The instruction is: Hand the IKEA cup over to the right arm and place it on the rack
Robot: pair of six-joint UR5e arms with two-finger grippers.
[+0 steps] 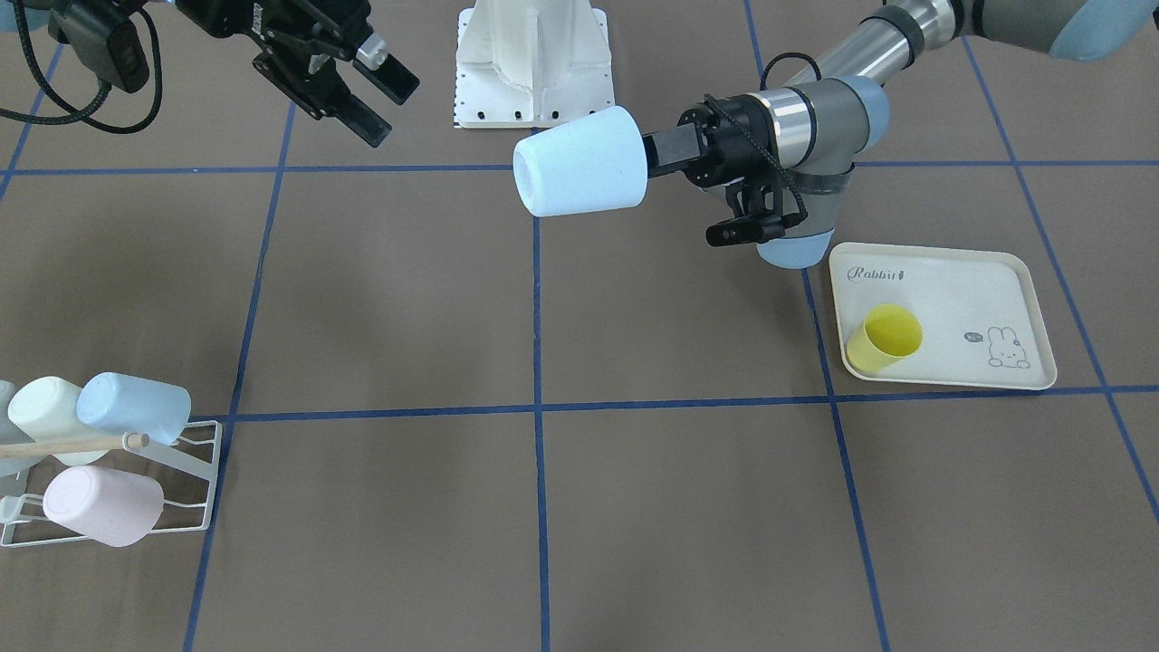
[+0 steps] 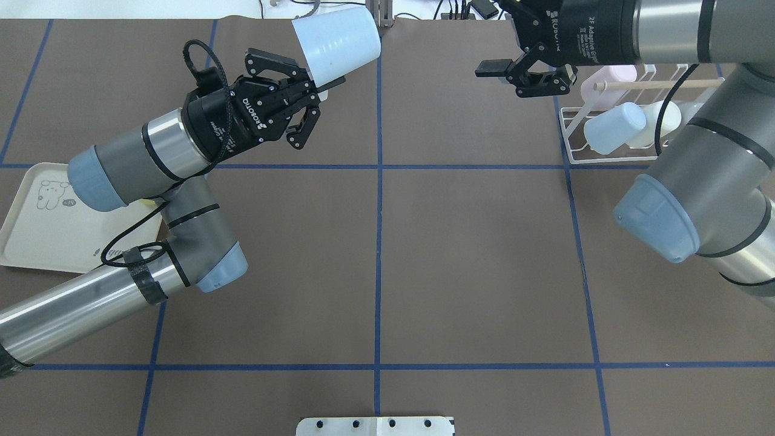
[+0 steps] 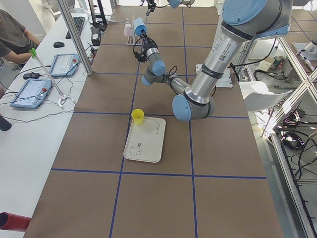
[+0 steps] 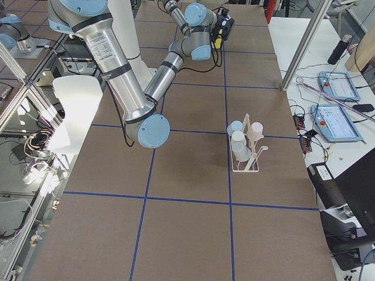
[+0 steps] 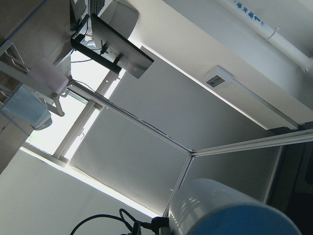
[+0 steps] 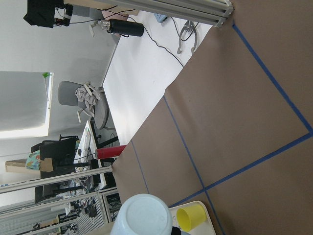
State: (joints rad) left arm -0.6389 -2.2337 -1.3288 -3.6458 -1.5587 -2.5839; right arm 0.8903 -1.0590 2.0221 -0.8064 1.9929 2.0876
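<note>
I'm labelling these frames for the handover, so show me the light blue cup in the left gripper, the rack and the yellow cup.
light blue cup [image 1: 579, 163]: exterior front-facing view, middle of its side wall.
rack [image 1: 90, 443]: exterior front-facing view, its wooden rod.
yellow cup [image 1: 892, 330]: exterior front-facing view, inside its open mouth.

Left gripper [image 1: 654, 152] jaws clamped on pale blue cup [image 1: 579, 163]; right gripper [image 1: 389, 109] jaws apart.

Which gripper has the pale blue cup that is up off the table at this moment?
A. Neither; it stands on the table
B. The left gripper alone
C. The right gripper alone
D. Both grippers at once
B. The left gripper is clamped on the rim of the pale blue cup, which is held sideways in the air, while the right gripper is open and apart from it.
</note>
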